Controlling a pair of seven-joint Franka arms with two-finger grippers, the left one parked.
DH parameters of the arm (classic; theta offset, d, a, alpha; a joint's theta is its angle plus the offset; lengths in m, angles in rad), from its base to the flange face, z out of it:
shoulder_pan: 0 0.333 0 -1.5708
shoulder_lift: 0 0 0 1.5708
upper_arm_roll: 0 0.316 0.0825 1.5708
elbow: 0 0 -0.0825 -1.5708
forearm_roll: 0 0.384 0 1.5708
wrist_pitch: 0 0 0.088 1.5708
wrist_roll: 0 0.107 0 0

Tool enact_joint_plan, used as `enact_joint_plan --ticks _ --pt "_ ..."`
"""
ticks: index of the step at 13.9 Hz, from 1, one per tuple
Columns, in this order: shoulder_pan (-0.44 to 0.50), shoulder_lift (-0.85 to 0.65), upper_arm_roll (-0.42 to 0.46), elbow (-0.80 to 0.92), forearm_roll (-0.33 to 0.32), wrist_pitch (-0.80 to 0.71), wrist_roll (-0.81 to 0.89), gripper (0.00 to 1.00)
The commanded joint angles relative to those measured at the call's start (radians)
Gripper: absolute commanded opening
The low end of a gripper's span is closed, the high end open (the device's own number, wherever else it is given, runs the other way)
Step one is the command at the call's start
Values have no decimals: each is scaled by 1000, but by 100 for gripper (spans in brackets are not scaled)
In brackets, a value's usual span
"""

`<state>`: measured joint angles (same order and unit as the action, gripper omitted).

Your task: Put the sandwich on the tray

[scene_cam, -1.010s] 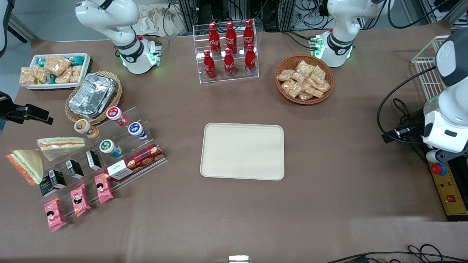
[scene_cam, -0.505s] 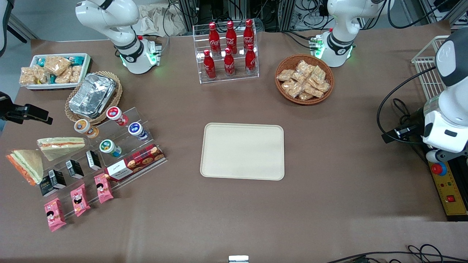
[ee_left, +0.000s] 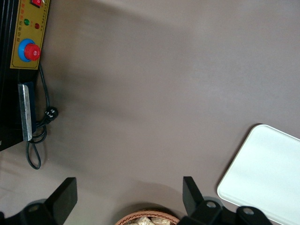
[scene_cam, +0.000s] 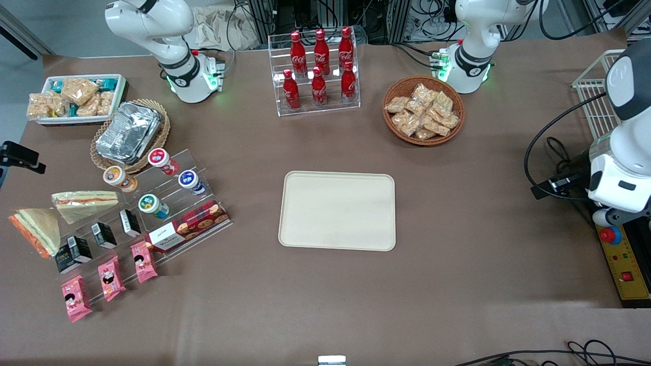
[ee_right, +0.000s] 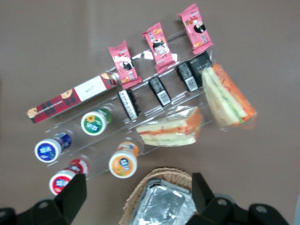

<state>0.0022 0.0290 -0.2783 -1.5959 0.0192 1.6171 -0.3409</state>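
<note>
Right wrist view: we see our gripper hovering, jaws apart, above the sandwich; the tray sits bare mid-surface.

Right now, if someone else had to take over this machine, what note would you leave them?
Gripper: open, holding nothing, hovering above the sandwiches at the working arm's end of the table.
Sandwich: the wedge with the thick orange layer lies on the table beside the snack display rack, untouched.
Tray: mid-table, nothing on it.
Done: nothing yet.
Left: go down, grasp the sandwich, carry it to the tray, release.
</note>
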Motion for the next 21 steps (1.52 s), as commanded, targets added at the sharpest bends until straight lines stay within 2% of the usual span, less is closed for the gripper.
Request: enact_joint_plan --ticks 1,5,11,13,21 --pt "-14 9 -25 11 18 26 -123 100" --pt "-89 52 -45 11 28 81 -329 100" --pt "-208 179 -45 10 154 168 -579 100" --pt "-220 235 -45 8 174 213 -627 100" --pt "-240 359 -44 -1 177 331 -670 100"
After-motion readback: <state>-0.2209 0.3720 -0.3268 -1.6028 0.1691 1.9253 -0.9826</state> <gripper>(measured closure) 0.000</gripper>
